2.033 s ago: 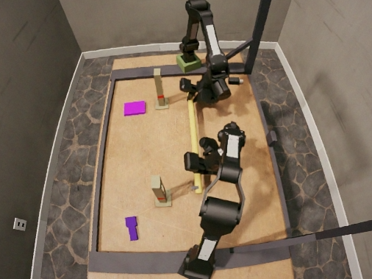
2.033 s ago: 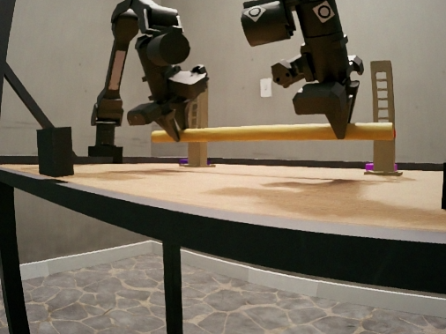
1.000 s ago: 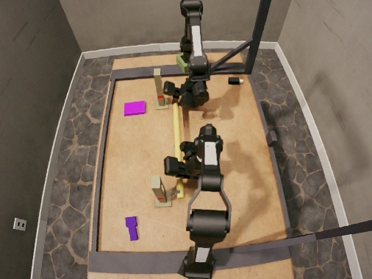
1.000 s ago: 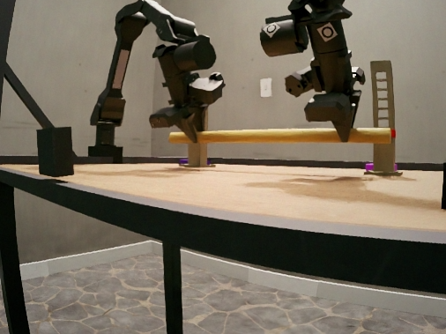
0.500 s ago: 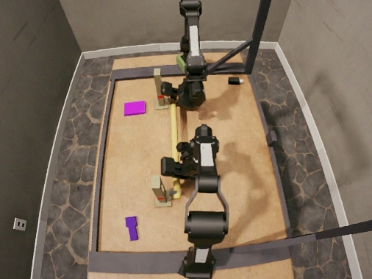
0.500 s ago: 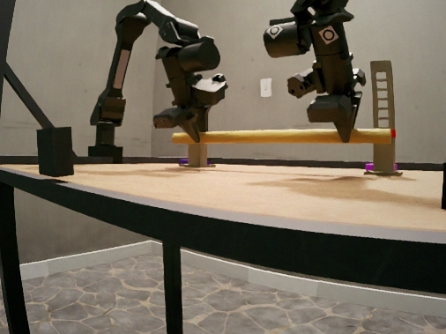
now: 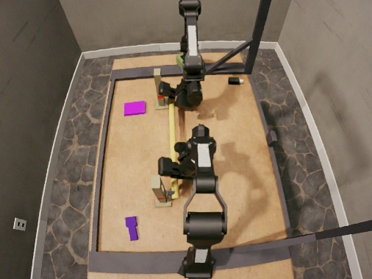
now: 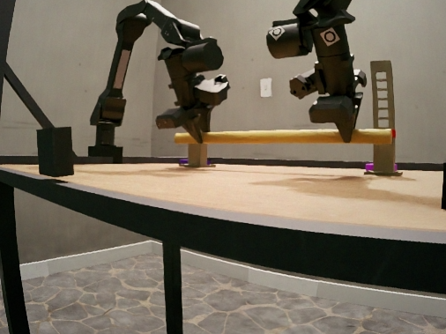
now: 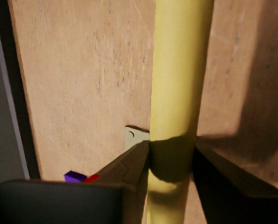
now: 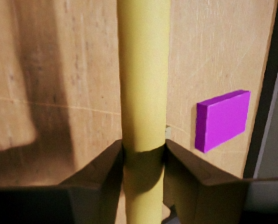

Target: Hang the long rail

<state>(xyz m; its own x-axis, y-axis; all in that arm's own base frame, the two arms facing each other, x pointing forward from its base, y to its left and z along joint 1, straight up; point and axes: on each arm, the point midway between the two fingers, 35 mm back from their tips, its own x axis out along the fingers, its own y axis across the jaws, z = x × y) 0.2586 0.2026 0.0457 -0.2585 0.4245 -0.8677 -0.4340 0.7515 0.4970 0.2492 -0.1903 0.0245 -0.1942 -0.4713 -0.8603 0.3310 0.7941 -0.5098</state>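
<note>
The yellow rail (image 7: 173, 127) (image 8: 273, 137) (image 9: 180, 75) (image 10: 144, 75) is held level above the table beside the posts. My left gripper (image 8: 199, 140) (image 9: 169, 148) is shut on the rail near the near post (image 7: 156, 184) (image 8: 197, 154). My right gripper (image 8: 345, 139) (image 10: 143, 146) is shut on it toward the far post (image 7: 157, 77) (image 8: 375, 95). A grey hook (image 7: 170, 192) at the near end points to the near post, close to its red mark (image 7: 161, 199). Whether it is in the slot cannot be told. The far hook is hidden by my right gripper; that post's red mark (image 7: 160, 97) shows.
A magenta block (image 7: 134, 108) (image 10: 222, 120) lies to the left of the far post. A purple piece (image 7: 131, 227) (image 9: 74, 176) lies past the near post. A small black object (image 7: 234, 80) lies toward the far right. A dark frame (image 7: 103, 157) edges the table.
</note>
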